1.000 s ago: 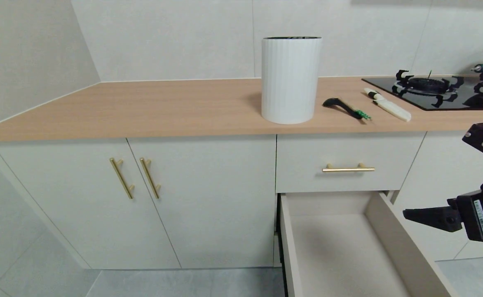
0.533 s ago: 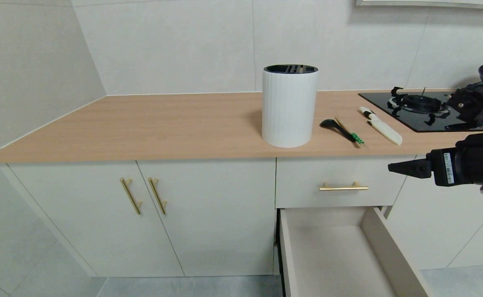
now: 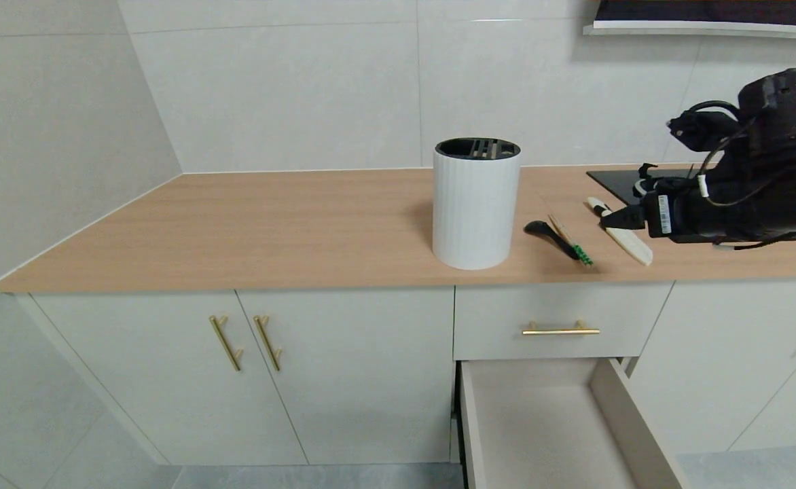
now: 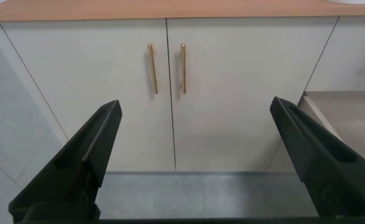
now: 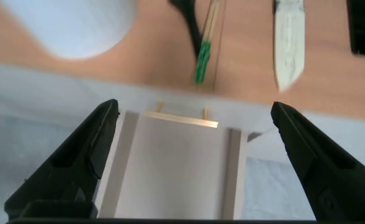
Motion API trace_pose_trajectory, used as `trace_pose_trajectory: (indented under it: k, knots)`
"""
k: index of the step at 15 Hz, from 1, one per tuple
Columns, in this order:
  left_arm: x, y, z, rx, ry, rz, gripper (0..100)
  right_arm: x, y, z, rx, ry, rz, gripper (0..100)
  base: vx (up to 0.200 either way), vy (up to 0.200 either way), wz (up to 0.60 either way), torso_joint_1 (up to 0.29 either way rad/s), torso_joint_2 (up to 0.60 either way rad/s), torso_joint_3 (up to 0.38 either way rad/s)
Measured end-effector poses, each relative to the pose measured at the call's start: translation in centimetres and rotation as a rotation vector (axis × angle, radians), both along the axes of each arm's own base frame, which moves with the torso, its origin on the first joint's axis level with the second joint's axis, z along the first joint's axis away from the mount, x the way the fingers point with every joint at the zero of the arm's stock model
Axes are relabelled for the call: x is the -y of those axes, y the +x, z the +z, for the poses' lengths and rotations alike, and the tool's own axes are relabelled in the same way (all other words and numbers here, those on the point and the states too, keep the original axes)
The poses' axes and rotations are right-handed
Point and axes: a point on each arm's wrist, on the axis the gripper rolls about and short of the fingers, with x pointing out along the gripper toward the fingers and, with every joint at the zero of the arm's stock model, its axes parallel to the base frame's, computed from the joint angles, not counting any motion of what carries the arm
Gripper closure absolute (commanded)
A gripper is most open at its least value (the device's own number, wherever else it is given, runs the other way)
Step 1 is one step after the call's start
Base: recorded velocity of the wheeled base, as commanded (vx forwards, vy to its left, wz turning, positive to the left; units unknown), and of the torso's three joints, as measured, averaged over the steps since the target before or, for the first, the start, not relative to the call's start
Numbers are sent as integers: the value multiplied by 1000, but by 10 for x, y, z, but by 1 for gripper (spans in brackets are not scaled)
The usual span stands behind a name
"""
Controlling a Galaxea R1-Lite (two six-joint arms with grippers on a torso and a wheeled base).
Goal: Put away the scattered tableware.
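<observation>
On the wooden counter (image 3: 289,224) lie a black spoon (image 3: 546,233) (image 5: 189,15), chopsticks with green ends (image 3: 572,243) (image 5: 204,53) and a white knife (image 3: 625,234) (image 5: 288,43). They are just right of a white ribbed utensil holder (image 3: 476,204) (image 5: 76,25). My right gripper (image 3: 617,219) (image 5: 194,112) hangs open and holds nothing, at counter height beside the knife, above the counter's front edge. My left gripper (image 4: 195,106) is open too and faces the lower cabinet doors (image 4: 170,87).
An open drawer (image 3: 608,407) (image 5: 176,168) juts out below a closed drawer with a gold handle (image 3: 561,331) (image 5: 179,118). A black gas hob (image 3: 612,180) sits at the counter's right. Tiled wall runs behind; the counter's left half is bare.
The head camera has shifted upward. My right arm rose from beside the open drawer to counter height, close to the knife. The tableware has not moved.
</observation>
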Motion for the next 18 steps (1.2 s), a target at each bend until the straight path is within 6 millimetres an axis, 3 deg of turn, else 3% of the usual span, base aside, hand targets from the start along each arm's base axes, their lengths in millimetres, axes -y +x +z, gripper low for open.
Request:
trace_pose_trajectory:
  k: [4, 7, 12, 18]
  knots:
    - [0, 0, 0, 0, 0, 1, 0, -8, 57, -31, -88, -41, -8, 0, 0, 0, 0, 0, 0, 0]
    - [0, 0, 0, 0, 0, 2, 0, -9, 85, -57, -140, -60, -32, 0, 0, 0, 0, 0, 0, 0]
    - [0, 0, 0, 0, 0, 0, 0, -9, 107, -81, -173, -84, -75, 0, 0, 0, 0, 0, 0, 0]
    - [0, 0, 0, 0, 0, 1, 0, -11, 114, -92, -193, -85, -75, 0, 0, 0, 0, 0, 0, 0]
